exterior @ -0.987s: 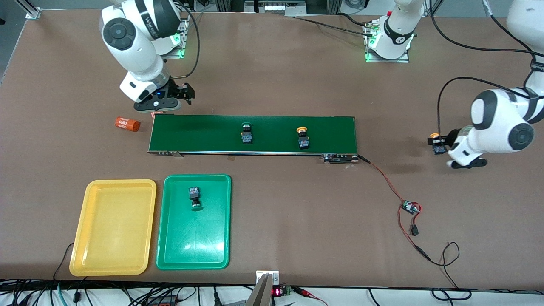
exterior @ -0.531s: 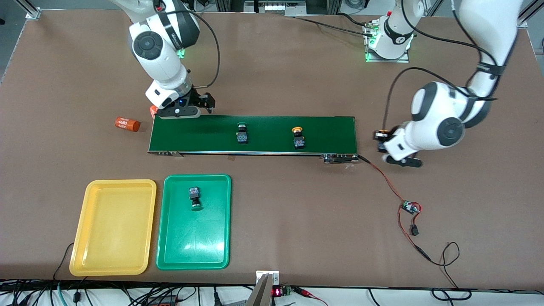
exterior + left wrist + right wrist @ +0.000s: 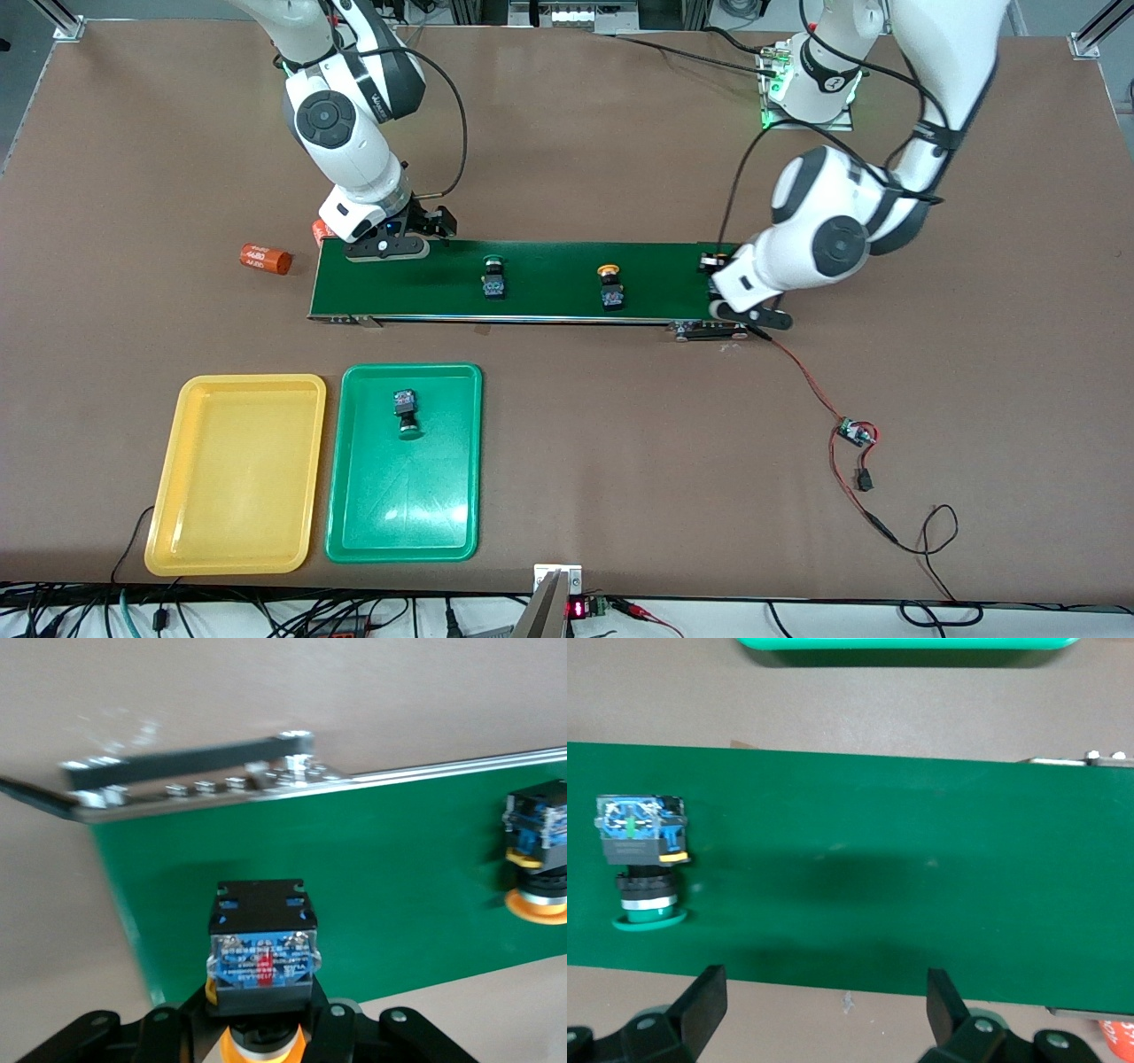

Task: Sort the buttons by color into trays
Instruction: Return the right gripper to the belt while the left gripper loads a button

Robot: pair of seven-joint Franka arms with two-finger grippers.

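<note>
Left gripper (image 3: pixel 719 276) clamped on a yellow button (image 3: pixel 261 943), over the belt (image 3: pixel 549 306) end at frame right; right gripper (image 3: pixel 824 997) apart, green button (image 3: pixel 645 859) nearest it

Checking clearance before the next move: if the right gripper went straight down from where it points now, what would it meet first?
Most likely the bare conveyor belt. The right gripper is open over its edge; the green button lies off to one side, though depth is unclear.
</note>
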